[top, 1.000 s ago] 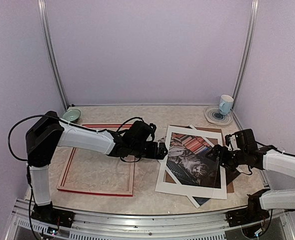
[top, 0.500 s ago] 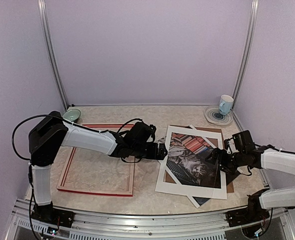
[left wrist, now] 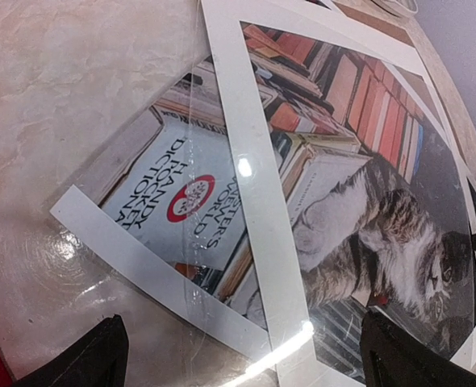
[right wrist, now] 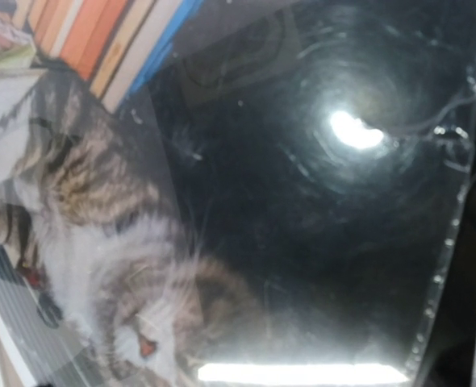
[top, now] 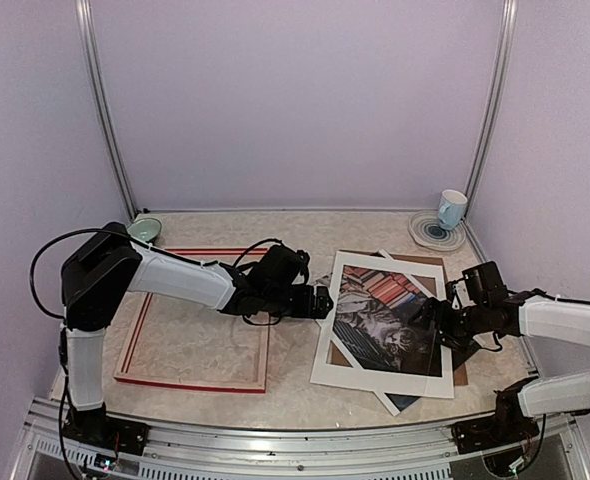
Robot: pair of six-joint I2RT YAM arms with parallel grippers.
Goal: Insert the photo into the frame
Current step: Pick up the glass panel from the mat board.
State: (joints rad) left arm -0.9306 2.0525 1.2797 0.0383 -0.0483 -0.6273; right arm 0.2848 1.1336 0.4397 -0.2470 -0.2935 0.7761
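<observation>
The cat photo (top: 385, 325) lies partly under a white mat (top: 375, 378), well apart from the red frame (top: 190, 383), so it is not in yet. The left hand (top: 321, 302) is spread wide. I cannot tell if the right hand (top: 438, 326) grips anything.

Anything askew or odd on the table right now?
Yes: the cat-on-books paper print lies rotated under the white card window mat, its corners poking out past the mat's far and near edges. The thin red rectangular frame lies apart on the left.
</observation>
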